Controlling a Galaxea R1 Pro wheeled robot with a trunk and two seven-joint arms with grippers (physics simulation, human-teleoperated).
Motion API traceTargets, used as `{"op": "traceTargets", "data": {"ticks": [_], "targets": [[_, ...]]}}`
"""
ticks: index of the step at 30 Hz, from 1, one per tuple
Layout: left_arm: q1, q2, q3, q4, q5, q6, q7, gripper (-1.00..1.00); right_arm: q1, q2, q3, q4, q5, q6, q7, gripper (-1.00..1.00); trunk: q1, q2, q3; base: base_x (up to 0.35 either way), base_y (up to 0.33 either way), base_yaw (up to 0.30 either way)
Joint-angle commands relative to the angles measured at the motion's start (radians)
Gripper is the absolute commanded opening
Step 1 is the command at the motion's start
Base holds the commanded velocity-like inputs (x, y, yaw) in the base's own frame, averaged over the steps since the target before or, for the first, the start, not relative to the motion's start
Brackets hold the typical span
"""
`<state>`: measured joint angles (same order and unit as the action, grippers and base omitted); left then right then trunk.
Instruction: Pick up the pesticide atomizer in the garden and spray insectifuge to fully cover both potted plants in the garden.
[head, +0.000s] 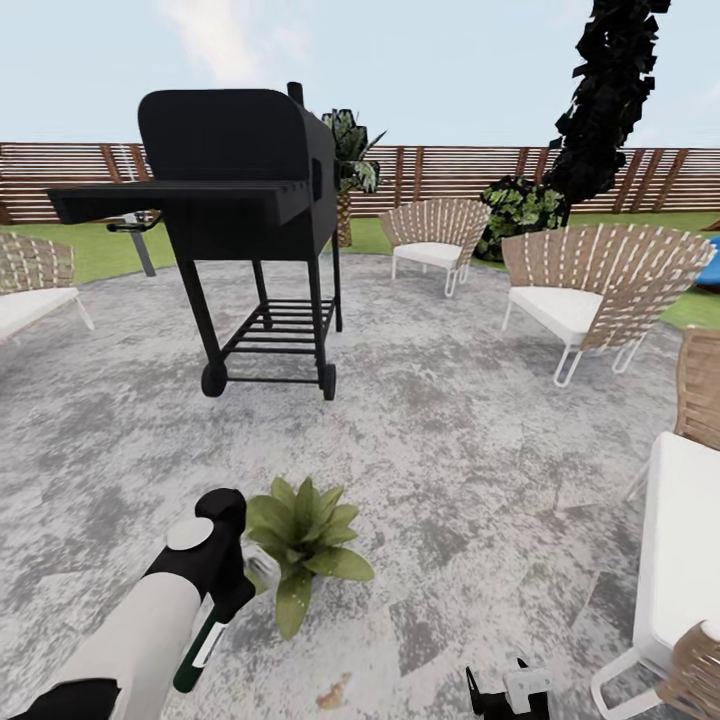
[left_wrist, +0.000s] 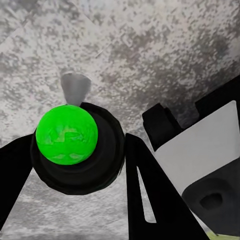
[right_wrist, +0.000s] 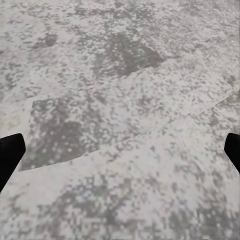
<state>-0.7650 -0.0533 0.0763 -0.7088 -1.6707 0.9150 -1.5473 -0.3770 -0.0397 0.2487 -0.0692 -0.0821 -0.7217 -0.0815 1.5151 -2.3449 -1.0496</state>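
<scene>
Because the left gripper (head: 215, 600) is clamped on the pesticide atomizer (head: 198, 648), with the bottle hanging down from the fingers, spray direction depends wholly on wrist angle. One potted plant (head: 303, 545) stands just beside the gripper, on its right side. A nozzle facing the patio (head: 470, 440) would likely waste spray; swinging closer could knock the pot. The right gripper (right_wrist: 120, 150) hangs spread and empty above paving.

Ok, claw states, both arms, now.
Left claw: shut on the atomizer, beside the potted plant.
Right claw: open, holding nothing, over the patio.
</scene>
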Motion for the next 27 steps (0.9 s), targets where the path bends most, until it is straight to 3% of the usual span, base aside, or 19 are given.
{"op": "traceTargets", "data": {"ticks": [1, 12, 19, 22, 27], "targets": [[-0.001, -0.002, 0.005, -0.001, -0.011, 0.010, -0.008, -1.00, 0.000, 0.000, 0.009, 0.000, -0.008, -0.002, -0.003, 1.00, 0.000, 0.000, -0.001, 0.227, -0.056, 0.019], [0.000, -0.008, 0.006, -0.003, -0.016, 0.010, -0.008, -1.00, 0.000, 0.000, 0.009, 0.000, -0.008, -0.002, -0.003, 1.00, 0.000, 0.000, -0.001, 0.175, -0.071, 0.002], [0.014, 0.011, 0.014, -0.009, -0.011, 0.005, -0.019, -1.00, 0.000, 0.000, 0.009, 0.000, -0.008, -0.002, -0.003, 1.00, 0.000, 0.000, -0.001, 0.002, -0.001, 0.000], [0.003, 0.028, 0.013, -0.012, -0.009, 0.002, -0.023, -1.00, 0.000, 0.000, 0.009, 0.000, -0.008, -0.002, -0.003, 1.00, 0.000, 0.000, -0.001, 0.000, 0.000, 0.000], [-0.040, 0.024, 0.006, -0.011, -0.013, -0.004, -0.023, -1.00, 0.000, 0.000, 0.009, 0.000, -0.008, -0.002, -0.003, 1.00, 0.000, 0.000, -0.001, 0.000, 0.000, 0.000]]}}
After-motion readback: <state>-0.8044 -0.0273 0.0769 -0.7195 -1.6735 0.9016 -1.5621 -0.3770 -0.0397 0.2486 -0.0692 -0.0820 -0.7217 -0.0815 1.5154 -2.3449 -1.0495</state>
